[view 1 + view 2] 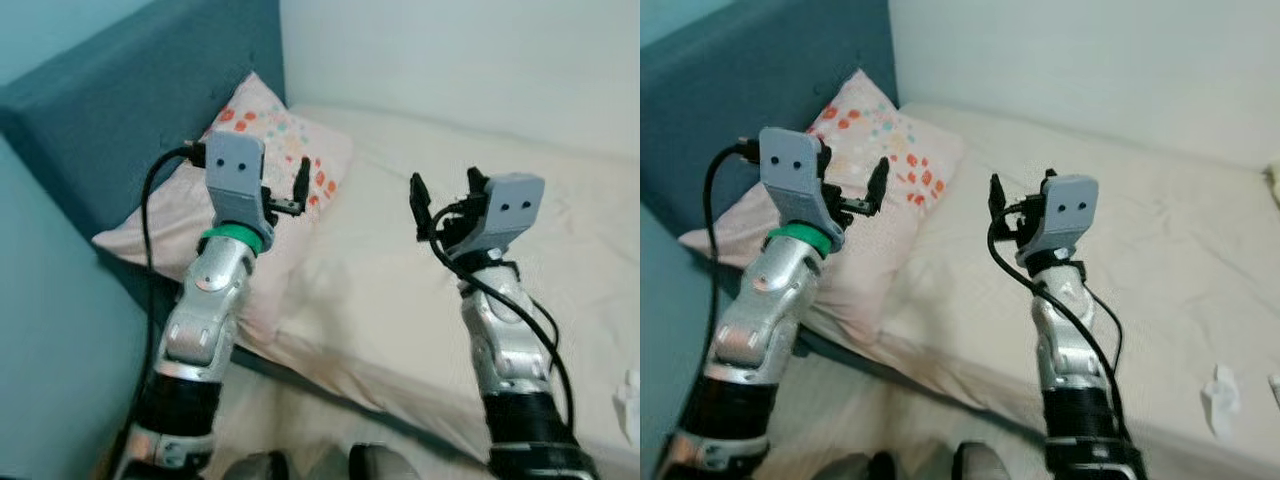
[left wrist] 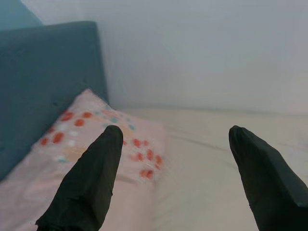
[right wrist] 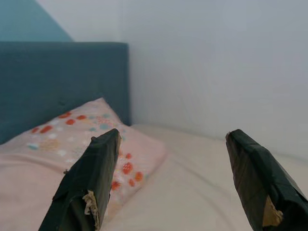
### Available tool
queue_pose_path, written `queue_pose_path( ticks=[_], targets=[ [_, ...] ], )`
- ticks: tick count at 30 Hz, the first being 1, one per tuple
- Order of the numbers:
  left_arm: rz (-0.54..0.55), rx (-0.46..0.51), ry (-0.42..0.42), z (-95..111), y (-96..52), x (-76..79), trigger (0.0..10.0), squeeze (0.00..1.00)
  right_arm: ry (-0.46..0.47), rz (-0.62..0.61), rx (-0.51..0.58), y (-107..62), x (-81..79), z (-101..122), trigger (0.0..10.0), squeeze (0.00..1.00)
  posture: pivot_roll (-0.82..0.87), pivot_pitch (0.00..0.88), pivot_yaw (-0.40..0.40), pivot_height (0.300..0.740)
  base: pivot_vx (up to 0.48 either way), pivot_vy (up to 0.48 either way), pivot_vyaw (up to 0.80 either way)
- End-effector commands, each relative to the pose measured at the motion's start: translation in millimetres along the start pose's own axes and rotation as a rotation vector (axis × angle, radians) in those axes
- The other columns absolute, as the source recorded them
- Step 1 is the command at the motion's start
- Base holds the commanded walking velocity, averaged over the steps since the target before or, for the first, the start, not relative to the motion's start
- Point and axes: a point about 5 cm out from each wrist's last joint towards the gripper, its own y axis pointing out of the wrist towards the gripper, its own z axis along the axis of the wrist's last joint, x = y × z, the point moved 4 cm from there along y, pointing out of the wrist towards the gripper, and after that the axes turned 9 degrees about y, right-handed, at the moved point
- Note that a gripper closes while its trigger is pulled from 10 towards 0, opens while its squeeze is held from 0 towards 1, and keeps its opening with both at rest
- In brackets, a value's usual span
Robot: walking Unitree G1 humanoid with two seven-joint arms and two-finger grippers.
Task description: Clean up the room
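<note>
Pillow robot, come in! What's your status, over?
Left tool open, above pillow. Right tool open, over bed. Nothing held. Path unobstructed.

Both arms raised forward; left gripper (image 1: 285,195) and right gripper (image 1: 447,197) seemingly with jaws spread, empty.

A bedroom in a home: bed (image 1: 420,290) with a cream sheet pushed into the corner, pink pillow (image 1: 265,150) with red and teal spots lying at its head, teal padded headboard (image 1: 120,110) behind the pillow, plain white wall (image 1: 460,50) along the far side
</note>
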Motion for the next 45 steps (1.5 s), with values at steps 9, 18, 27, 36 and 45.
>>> queue_pose_path(
  ticks=[9, 18, 27, 36, 45],
  targets=[
    [0.0, -0.016, 0.014, -5, -0.5, -0.3, 10.0, 0.0, 0.016, -0.02, -0.018, -3.5, 3.1, -5, 10.0, 0.0, -0.05, 0.021, 0.038, 0.74, -0.381, 0.0, 0.0],
    [-0.002, -0.013, 0.015, -4, -1.0, -0.2, 10.0, 0.0, 0.02, -0.022, -0.029, -4.3, 2.2, -9, 10.0, 0.0, -0.05, 0.021, 0.038, 0.74, -0.368, 0.0, 0.0],
    [-0.01, -0.02, 0.006, -6, -1.4, 1.1, 10.0, 0.0, 0.038, -0.023, -0.041, -4.7, 0.5, -12, 10.0, 0.0, -0.05, 0.019, 0.039, 0.74, -0.071, 0.0, 0.0],
    [-0.03, -0.03, -0.047, -6, -0.4, 5.9, 10.0, 0.0, 0.058, -0.03, -0.057, -3.3, 2.2, -14, 10.0, 0.0, -0.05, 0.012, 0.037, 0.74, 0.0, 0.0, -0.71],
    [-0.027, -0.043, -0.076, -9, 0.0, 4.7, 10.0, 0.0, 0.061, -0.025, -0.06, -2.2, 1.7, -15, 10.0, 0.0, -0.05, 0.006, 0.036, 0.74, 0.0, 0.0, -0.8]
  ],
)
